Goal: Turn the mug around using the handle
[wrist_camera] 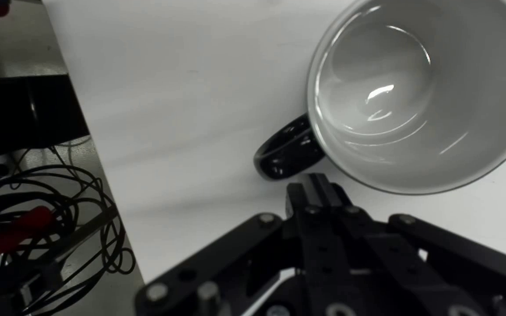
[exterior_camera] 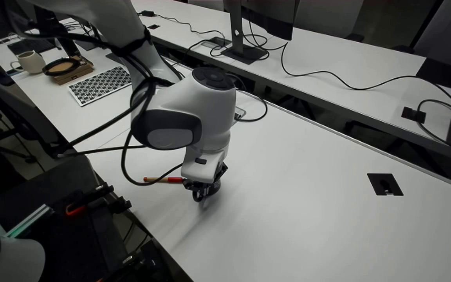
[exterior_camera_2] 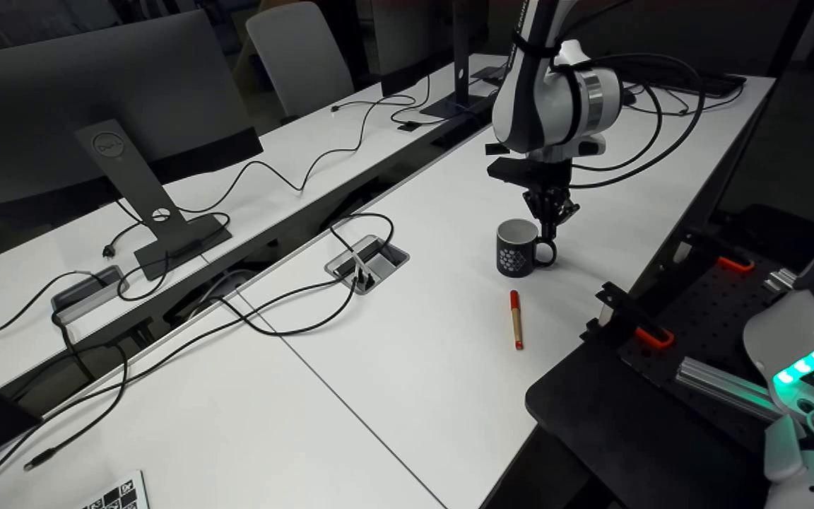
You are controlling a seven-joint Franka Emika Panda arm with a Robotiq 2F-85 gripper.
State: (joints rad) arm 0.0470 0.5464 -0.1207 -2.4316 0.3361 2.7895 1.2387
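The dark mug stands upright on the white table, its light grey inside facing up. The mug also shows in the wrist view at upper right. Its black loop handle points left in the wrist view and right in an exterior view. My gripper is shut with its fingertips together and nothing between them. The tips are beside the handle, near where it joins the mug; I cannot tell whether they touch. In an exterior view, the mug is partly hidden by the gripper.
A red and tan marker pen lies near the mug; it also shows in an exterior view. A cable box with black cables is set in the table. The table's front edge runs close to the handle side.
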